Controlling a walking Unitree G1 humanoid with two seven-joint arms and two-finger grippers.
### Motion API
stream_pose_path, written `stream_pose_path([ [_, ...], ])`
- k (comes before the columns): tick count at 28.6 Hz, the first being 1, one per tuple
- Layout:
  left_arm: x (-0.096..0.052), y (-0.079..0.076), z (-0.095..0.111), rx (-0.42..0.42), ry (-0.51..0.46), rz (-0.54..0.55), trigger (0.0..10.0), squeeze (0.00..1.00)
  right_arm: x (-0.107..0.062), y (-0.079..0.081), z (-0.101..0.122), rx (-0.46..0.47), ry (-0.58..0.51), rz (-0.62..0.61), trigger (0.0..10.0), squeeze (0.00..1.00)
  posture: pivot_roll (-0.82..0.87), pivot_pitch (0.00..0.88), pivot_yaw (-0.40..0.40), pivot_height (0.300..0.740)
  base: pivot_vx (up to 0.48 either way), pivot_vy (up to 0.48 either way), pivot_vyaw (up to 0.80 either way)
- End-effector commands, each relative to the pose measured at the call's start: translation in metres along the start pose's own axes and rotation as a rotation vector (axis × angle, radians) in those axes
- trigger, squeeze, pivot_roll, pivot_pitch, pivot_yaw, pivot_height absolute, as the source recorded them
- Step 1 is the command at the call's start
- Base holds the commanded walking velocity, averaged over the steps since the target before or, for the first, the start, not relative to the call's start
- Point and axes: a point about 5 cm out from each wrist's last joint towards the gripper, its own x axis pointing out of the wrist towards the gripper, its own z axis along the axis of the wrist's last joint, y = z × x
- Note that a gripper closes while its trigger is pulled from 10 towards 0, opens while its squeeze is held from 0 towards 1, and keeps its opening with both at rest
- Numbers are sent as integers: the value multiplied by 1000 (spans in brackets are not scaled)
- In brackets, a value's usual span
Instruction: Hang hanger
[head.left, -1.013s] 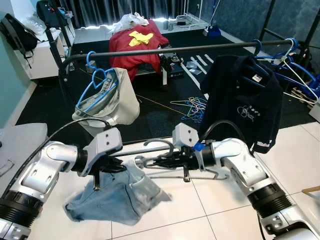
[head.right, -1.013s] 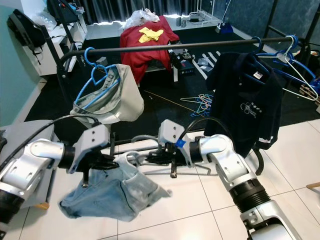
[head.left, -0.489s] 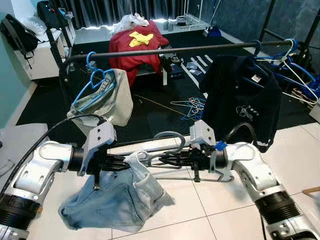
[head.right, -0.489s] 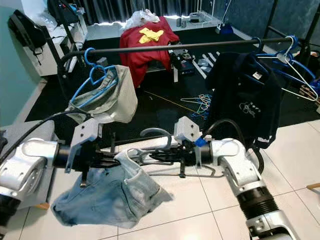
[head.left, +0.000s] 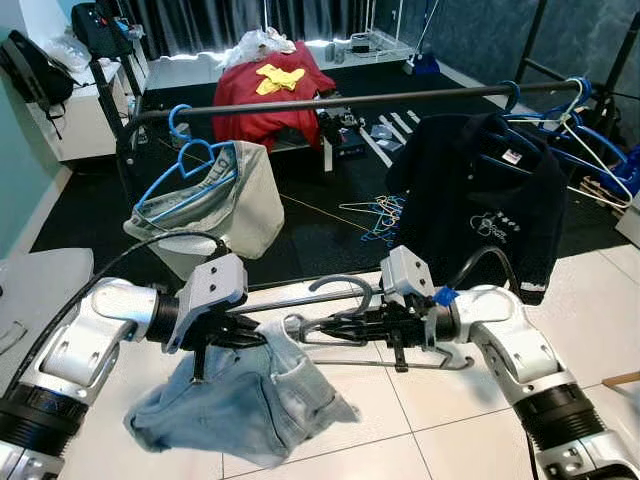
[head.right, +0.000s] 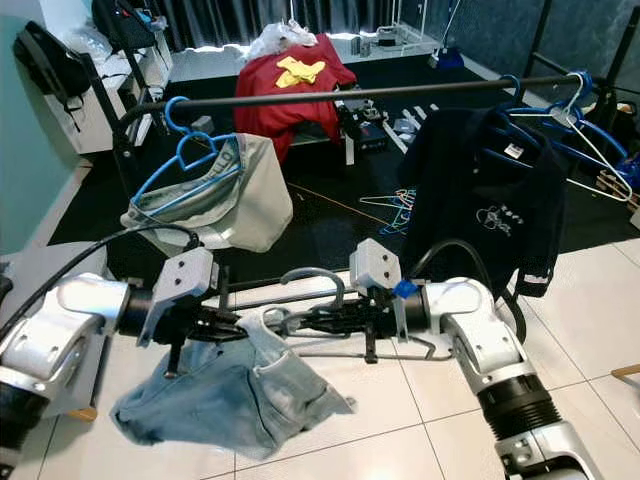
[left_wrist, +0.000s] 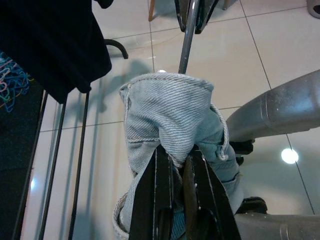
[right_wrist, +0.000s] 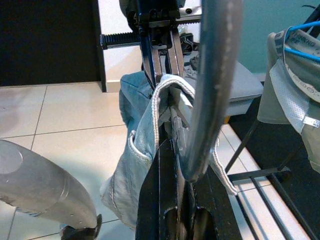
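The left tool (head.left: 243, 331) has its fingertips buried in a fold of the jeans (head.left: 240, 395), so how they close cannot be seen. The hanger (head.left: 385, 330) has its left end inside the denim. The right tool (head.left: 340, 325) is too thin and dark against the hanger to tell the gap between its fingers. The rail (head.left: 330, 101) passes above the black shirt (head.left: 485, 195) on the right. Both arms are cut off by the near edge.

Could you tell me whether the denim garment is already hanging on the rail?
No. The denim garment dangles below the rail, gripped by the left gripper.
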Motion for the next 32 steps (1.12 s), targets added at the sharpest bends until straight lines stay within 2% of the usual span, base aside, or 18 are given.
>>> stream_pose_path([
  [1, 16, 2, 32, 90, -141, -9, 10000, 647, 30, 10, 7, -32, -53, 115, 0, 0, -54, 70, 23, 740, 0, 0, 0],
  [2, 15, 3, 34, 83, -148, 1, 10000, 1000, 31, 10, 8, -32, -55, 114, 0, 0, -53, 69, 23, 740, 0, 0, 0],
  [5, 15, 5, 35, 87, -151, 14, 10000, 1000, 31, 10, 8, -32, -58, 112, 0, 0, -53, 69, 21, 740, 0, 0, 0],
  [6, 15, 6, 36, 121, -148, 33, 10000, 0, 31, 9, 9, -32, -63, 110, 0, 0, -51, 68, 21, 740, 0, 0, 0],
  [18, 11, 3, 35, 130, -156, 10, 9804, 0, 29, 7, 10, -41, -72, 90, 0, 0, -49, 56, 26, 740, 0, 0, 0],
  [19, 10, 3, 35, 131, -157, 6, 1922, 0, 29, 6, 10, -43, -71, 87, 0, 0, -49, 54, 26, 740, 0, 0, 0],
  [20, 10, 3, 35, 131, -157, 6, 1922, 0, 29, 6, 10, -43, -71, 87, 0, 0, -49, 54, 26, 740, 0, 0, 0],
  [21, 9, 1, 34, 119, -156, -10, 0, 0, 28, 5, 10, -45, -74, 78, 0, 0, -49, 53, 29, 740, 0, 0, 0],
  [32, 7, -1, 32, 84, -159, -37, 0, 0, 27, 0, 15, -52, -106, 40, 0, 0, -47, 51, 32, 740, 0, 0, 0],
])
